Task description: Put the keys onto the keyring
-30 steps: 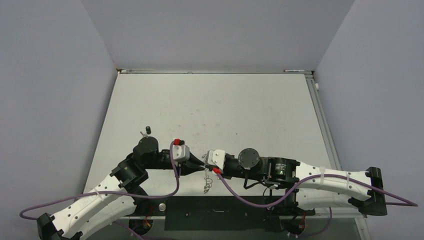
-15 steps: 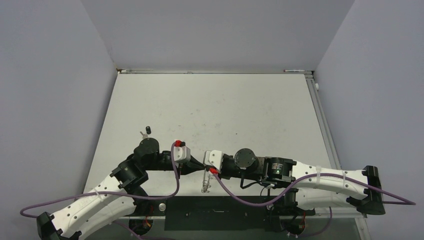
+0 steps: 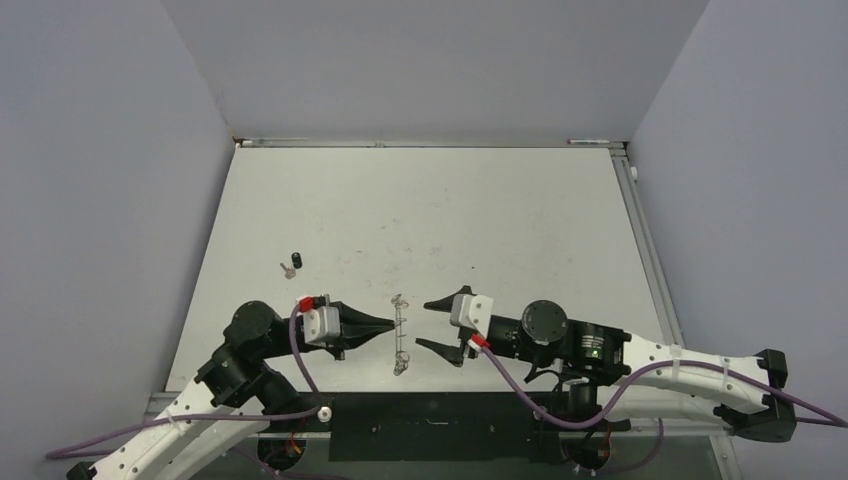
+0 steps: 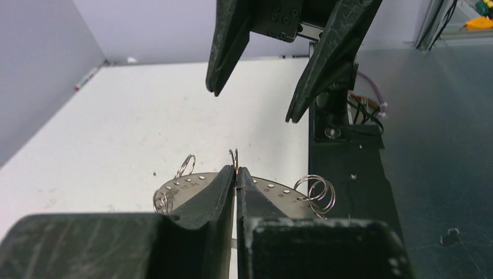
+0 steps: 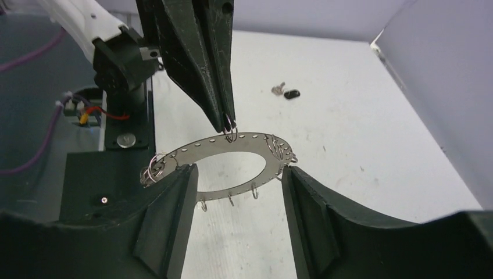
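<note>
The keyring (image 3: 401, 335) is a flat grey ring with small wire loops on its rim, held off the table between the two arms. My left gripper (image 3: 393, 324) is shut on one wire loop at its rim, as the left wrist view shows, gripper (image 4: 236, 170) against keyring (image 4: 186, 185). My right gripper (image 3: 423, 323) stands open just right of the ring and does not touch it. In its own view the gripper (image 5: 237, 171) frames the keyring (image 5: 256, 138). The keys (image 3: 293, 264), black-headed and tiny, lie on the table to the far left; the right wrist view shows the keys (image 5: 286, 92) too.
A black base plate (image 3: 430, 435) runs along the table's near edge under both arms. Purple cables (image 3: 300, 385) loop beside the arm bases. Grey walls close off the table on the left, right and far sides.
The right gripper has opened and drawn back to the right. The left arm has pulled back left with the ring, which now hangs from the left gripper alone.
</note>
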Tool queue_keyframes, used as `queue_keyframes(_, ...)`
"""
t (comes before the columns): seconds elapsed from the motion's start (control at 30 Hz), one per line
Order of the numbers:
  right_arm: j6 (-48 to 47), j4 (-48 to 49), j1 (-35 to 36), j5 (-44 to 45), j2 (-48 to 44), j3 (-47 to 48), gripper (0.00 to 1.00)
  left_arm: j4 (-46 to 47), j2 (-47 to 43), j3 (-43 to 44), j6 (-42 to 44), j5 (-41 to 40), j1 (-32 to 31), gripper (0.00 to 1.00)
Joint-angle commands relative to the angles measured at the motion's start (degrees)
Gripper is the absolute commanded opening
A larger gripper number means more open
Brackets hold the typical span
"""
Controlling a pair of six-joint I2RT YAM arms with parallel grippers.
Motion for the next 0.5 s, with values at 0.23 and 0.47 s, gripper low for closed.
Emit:
queue_keyframes(0.23,-0.04,13.24,-1.16,-12.0,-2.12,-2.3,0.43,18.55,-7.44,-4.64,-6.17,7.19,5.3,0.0)
queue_keyframes(0.47,-0.72,14.06,-1.7,-10.73,1.66,-1.03,0.38,14.91,-9.21,-5.17,1.5,6.07,5.39,0.0)
